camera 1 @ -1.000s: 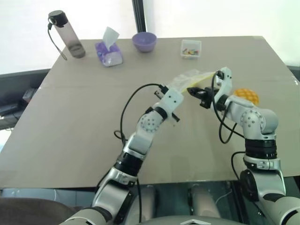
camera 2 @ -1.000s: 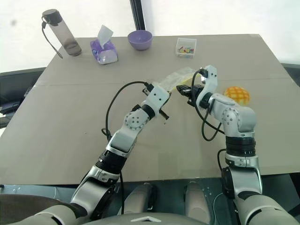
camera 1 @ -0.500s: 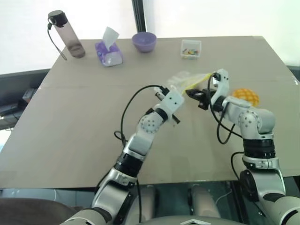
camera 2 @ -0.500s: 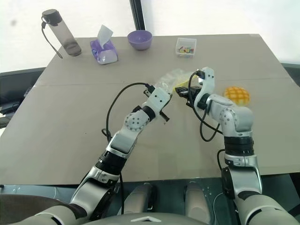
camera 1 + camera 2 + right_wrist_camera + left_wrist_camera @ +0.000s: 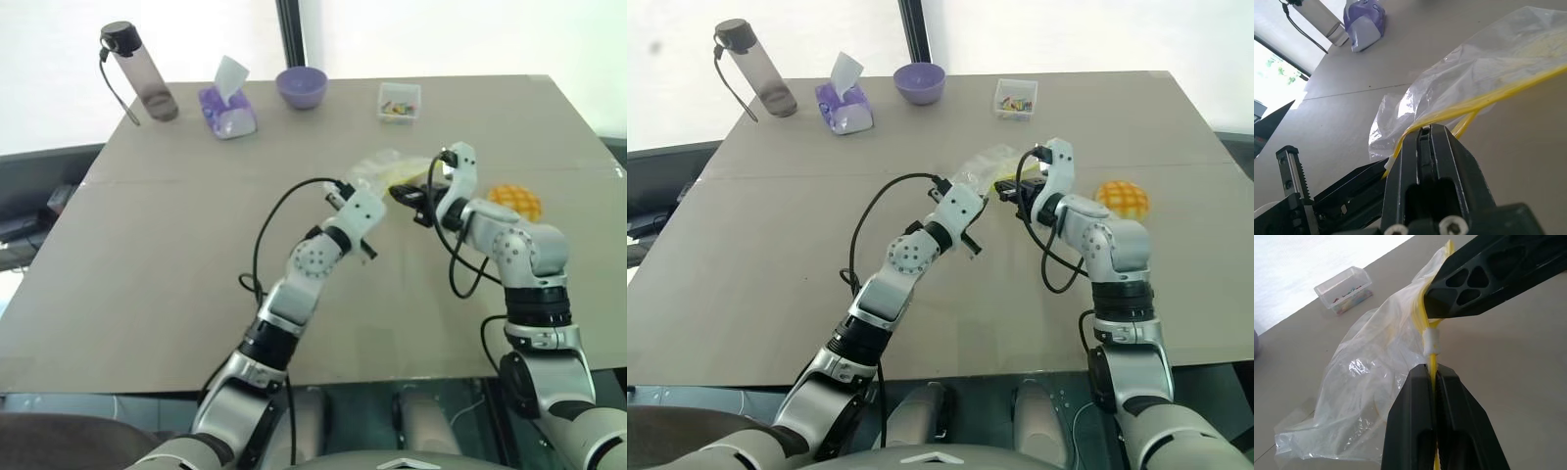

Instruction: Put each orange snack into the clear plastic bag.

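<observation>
The clear plastic bag (image 5: 385,169) hangs crumpled above the middle of the table, held by its yellow strip (image 5: 1433,323). My left gripper (image 5: 1432,369) is shut on that strip from the near side. My right gripper (image 5: 1422,131) is shut on the same strip a little further along, its black fingers (image 5: 409,194) just right of the left hand. A small white slider (image 5: 1432,340) sits on the strip between the two grips. The orange snack (image 5: 516,200), a round bun with a criss-cross top, lies on the table to the right of my right arm, untouched.
Along the far edge stand a grey bottle (image 5: 143,84), a purple tissue pack (image 5: 228,110), a purple bowl (image 5: 301,86) and a small clear box of colourful bits (image 5: 400,101). The table edge (image 5: 598,137) runs well away from the snack on the right.
The right hand has shifted slightly towards the left gripper, and the bag's strip sits more bunched between them. Both grips are unchanged.
</observation>
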Robot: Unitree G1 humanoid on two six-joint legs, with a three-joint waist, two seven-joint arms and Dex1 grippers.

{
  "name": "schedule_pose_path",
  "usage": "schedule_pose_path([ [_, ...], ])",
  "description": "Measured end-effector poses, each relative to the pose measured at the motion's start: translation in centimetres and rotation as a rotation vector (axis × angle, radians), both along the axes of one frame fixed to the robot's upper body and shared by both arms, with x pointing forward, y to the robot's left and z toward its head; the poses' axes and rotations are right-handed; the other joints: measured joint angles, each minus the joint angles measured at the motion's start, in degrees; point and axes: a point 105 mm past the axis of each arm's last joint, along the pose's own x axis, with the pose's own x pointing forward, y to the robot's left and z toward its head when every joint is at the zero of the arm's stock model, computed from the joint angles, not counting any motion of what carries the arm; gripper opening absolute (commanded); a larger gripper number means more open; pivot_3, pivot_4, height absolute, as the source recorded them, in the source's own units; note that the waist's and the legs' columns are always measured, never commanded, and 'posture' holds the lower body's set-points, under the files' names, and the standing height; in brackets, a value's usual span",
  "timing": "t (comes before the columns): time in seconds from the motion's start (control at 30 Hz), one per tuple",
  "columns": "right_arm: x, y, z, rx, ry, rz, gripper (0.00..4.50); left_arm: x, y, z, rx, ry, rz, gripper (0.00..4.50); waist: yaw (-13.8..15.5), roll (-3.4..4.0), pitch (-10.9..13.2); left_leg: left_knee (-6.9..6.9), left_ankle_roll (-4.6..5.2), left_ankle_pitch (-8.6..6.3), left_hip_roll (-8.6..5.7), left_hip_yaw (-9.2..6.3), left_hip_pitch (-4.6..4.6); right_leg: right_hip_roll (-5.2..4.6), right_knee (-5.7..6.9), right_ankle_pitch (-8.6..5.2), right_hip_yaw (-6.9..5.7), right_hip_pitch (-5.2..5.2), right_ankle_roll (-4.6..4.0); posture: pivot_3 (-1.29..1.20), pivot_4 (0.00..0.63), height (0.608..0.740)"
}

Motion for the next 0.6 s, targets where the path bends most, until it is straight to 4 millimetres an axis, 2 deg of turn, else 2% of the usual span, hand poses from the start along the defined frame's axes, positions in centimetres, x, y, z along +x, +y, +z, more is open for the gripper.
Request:
schedule_pose_path([
  [0.33, 0.7, 0.3, -0.4, 0.013, 0.027, -0.015, 0.03, -0.7, -0.8, 0.0, -0.004, 0.01, -0.055, 0.0, 0.0, 0.0, 0.0, 0.0, 0.0, 0.0, 0.0, -0.01, 0.01, 0.0, 0.02, 0.0, 0.0, 0.0, 0.0, 0.0, 0.15, 0.74],
  [0.47, 0.4, 0.9, -0.6, 0.116, 0.11, 0.014, 0.03, -0.8, -0.9, -0.1, -0.004, 0.011, -0.061, 0.0, 0.0, 0.0, 0.0, -0.01, 0.0, 0.0, 0.0, -0.02, 0.0, 0.0, 0.01, 0.0, 0.0, 0.0, 0.0, 0.0, 0.15, 0.74],
  [0.6, 0.2, 1.0, -0.9, 0.132, 0.147, 0.031, 0.03, -1.0, -1.0, -0.4, -0.002, 0.022, -0.069, 0.0, 0.0, 0.0, 0.0, -0.01, 0.0, 0.0, 0.0, -0.01, -0.01, 0.0, 0.0, 0.0, 0.0, 0.0, 0.0, 0.0, 0.15, 0.74],
])
